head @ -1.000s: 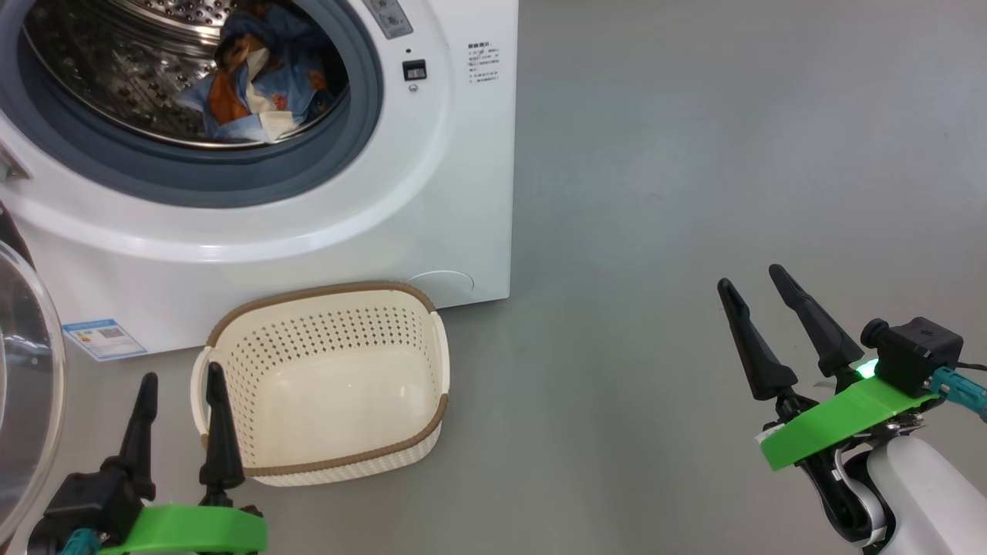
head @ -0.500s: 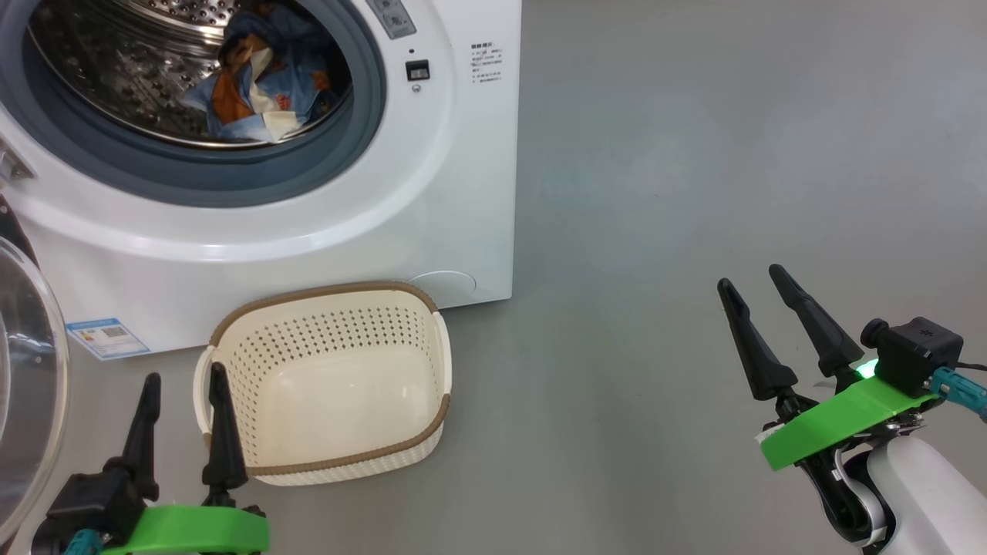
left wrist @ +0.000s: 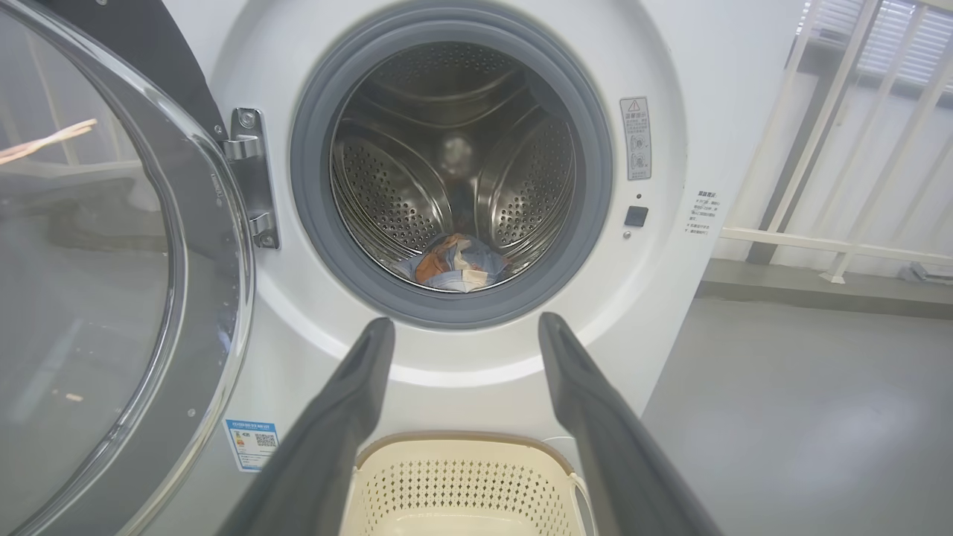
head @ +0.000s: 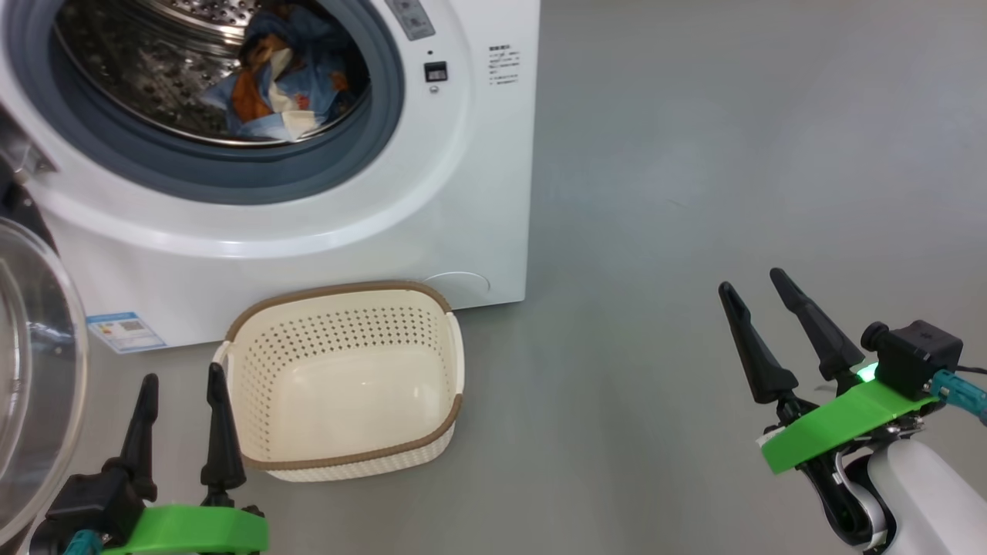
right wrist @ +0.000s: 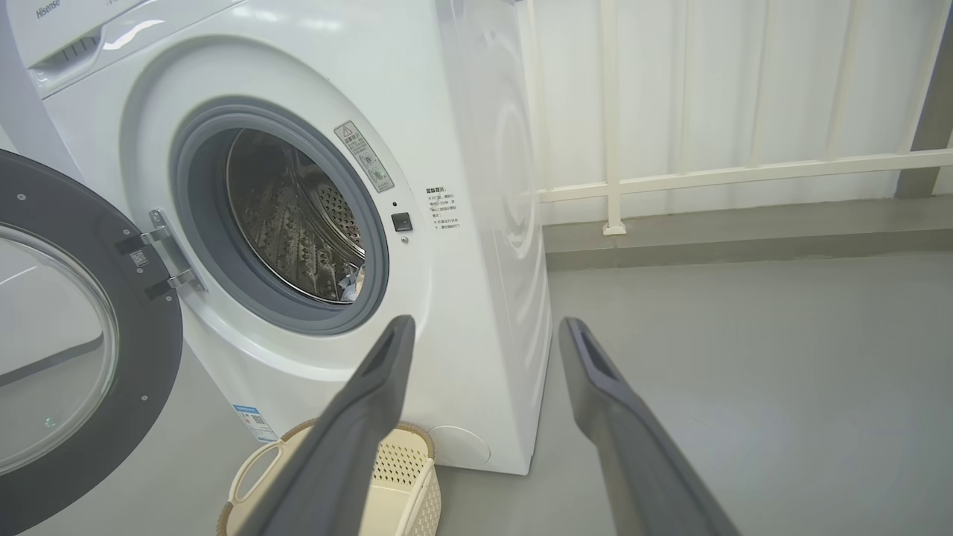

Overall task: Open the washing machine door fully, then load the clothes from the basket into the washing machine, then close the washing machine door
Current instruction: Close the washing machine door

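Note:
The white washing machine stands with its door swung open at the left, glass bowl facing me. The clothes, blue with orange figures and a cream piece, lie inside the steel drum. On the floor in front of the machine sits the cream basket, empty. My left gripper is open, low beside the basket's left side, and faces the drum in the left wrist view. My right gripper is open over bare floor far to the right, holding nothing.
Grey floor stretches to the right of the machine. A white railing runs along the wall behind. The open door juts out on the machine's left side. A blue label sticker sits low on the front.
The machine, door and basket have shifted a little to the right in the head picture, so my whole body has moved. Both grippers stay open in the same places in that picture; clothes and basket are unmoved.

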Available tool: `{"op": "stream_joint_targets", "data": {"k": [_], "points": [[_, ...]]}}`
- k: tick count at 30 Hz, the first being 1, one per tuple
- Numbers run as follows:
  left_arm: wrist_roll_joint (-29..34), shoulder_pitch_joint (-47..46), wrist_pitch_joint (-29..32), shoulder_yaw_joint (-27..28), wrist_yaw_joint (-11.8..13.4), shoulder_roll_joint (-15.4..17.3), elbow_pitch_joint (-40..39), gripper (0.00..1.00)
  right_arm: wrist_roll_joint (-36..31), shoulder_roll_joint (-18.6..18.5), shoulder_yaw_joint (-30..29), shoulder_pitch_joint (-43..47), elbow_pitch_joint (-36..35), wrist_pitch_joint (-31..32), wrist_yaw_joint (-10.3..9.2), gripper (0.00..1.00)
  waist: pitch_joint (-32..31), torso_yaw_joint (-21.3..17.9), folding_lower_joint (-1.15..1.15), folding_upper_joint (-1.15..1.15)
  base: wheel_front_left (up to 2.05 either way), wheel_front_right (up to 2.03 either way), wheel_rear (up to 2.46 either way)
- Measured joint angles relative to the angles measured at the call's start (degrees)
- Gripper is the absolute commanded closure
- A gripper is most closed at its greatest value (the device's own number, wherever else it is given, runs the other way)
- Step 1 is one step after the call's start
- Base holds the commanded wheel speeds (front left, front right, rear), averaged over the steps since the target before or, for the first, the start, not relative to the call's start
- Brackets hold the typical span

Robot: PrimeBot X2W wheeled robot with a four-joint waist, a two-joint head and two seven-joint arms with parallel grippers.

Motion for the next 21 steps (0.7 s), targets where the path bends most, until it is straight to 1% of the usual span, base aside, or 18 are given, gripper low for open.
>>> {"op": "stream_joint_targets", "data": {"k": [11,19,21], "points": [[-0.22,0.09,0.00,0.63,0.93,-0.10,0.12,0.00,0.00,0.24,0.02,0.84,0.11,0.00,0.00,0.00,-0.43,3.99,0.00,0.00,0.00,0.00,0.00],[-0.21,0.42,0.00,0.36,1.60,-0.15,0.41,0.00,0.00,0.63,0.13,0.90,0.11,0.00,0.00,0.00,-0.89,8.36,0.00,0.00,0.00,0.00,0.00],[-0.21,0.58,0.00,0.30,1.64,-0.20,0.47,0.00,0.01,0.65,0.16,1.11,0.12,0.00,0.00,0.00,-1.16,10.15,0.00,0.00,0.00,0.00,0.00]]}}
